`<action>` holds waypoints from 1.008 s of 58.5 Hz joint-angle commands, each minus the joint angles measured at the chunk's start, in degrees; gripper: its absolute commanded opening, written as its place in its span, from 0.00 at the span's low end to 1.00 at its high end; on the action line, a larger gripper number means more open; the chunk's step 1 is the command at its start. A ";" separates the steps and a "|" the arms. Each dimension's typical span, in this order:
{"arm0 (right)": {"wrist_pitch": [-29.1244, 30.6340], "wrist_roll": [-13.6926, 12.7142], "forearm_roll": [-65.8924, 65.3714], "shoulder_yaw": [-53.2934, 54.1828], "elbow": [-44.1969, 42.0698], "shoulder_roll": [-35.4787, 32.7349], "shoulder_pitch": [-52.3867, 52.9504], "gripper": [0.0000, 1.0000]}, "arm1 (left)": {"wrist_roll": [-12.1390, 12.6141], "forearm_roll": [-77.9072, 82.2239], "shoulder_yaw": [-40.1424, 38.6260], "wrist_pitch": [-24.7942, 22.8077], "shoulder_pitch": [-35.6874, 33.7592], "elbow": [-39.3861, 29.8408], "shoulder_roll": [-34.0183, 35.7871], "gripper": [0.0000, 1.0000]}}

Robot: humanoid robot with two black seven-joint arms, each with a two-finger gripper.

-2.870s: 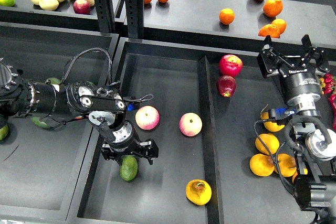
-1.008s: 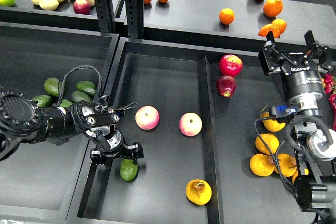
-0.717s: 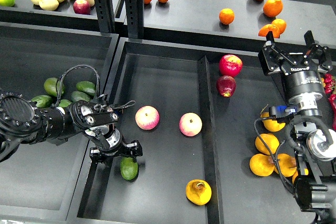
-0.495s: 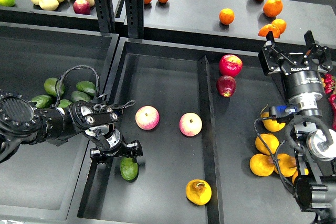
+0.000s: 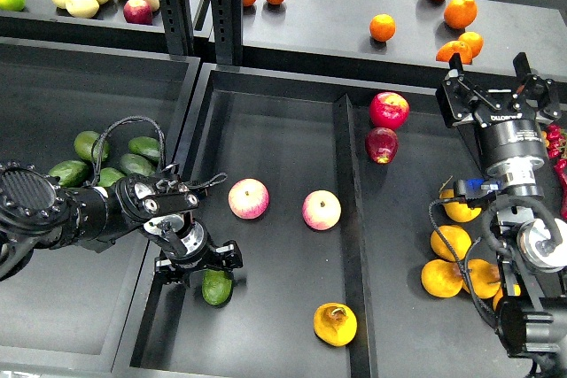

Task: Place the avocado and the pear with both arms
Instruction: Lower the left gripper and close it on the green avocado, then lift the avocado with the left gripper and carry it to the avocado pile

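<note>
The glossy green avocado [image 5: 217, 287] lies on the floor of the middle tray [image 5: 275, 130], near its front left corner. My left gripper [image 5: 198, 262] is open, its fingers spread just behind the avocado's far end, not closed on it. The golden pear [image 5: 335, 324] with its dark brown patch lies at the tray's front right, next to the divider. My right gripper [image 5: 490, 75] is open and empty, held high over the right compartment, far from the pear.
Two pink-yellow apples [image 5: 249, 198] [image 5: 322, 210] lie mid-tray. Two red apples [image 5: 389, 110] and several golden pears fill the right compartment beyond the divider [image 5: 351, 245]. Darker avocados [image 5: 133, 155] lie in the left tray. More fruit sits on the back shelf [image 5: 337, 6].
My left arm has drawn back to the left and slightly down, uncovering the dark avocados. The avocado stays on the tray floor. The right arm has barely moved.
</note>
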 commanded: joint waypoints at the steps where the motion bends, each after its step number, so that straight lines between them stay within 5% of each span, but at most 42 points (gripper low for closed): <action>1: 0.00 0.00 0.00 0.00 0.00 0.00 -0.02 1.00 | -0.01 0.07 -1.05 -0.01 0.55 -0.01 0.00 0.77; 14: 0.08 0.00 0.00 0.00 0.00 0.00 -0.37 1.00 | -0.01 -0.19 -3.07 -0.01 1.08 -0.10 0.00 0.59; 18: 0.09 0.00 0.00 0.00 0.00 0.00 -0.63 1.00 | -0.01 -0.37 -4.21 -0.01 1.43 -0.19 0.00 0.44; 19: 0.17 0.00 0.00 0.00 0.00 0.00 -0.72 1.00 | -0.01 -0.80 -5.26 -0.01 1.86 -0.19 0.00 0.31; 21: 0.35 0.00 0.00 0.00 0.00 0.00 -0.81 1.00 | -0.01 -1.07 -6.58 -0.01 2.57 -0.01 0.00 0.23; 36: 0.53 0.00 0.00 0.00 0.00 0.00 -0.90 1.00 | -0.01 -0.81 -9.57 -0.01 2.31 -1.06 0.00 0.14; 59: 0.61 0.00 0.00 -0.08 0.00 0.00 -1.60 1.00 | -0.01 -0.46 -14.58 -0.01 -5.51 -3.44 4.83 0.14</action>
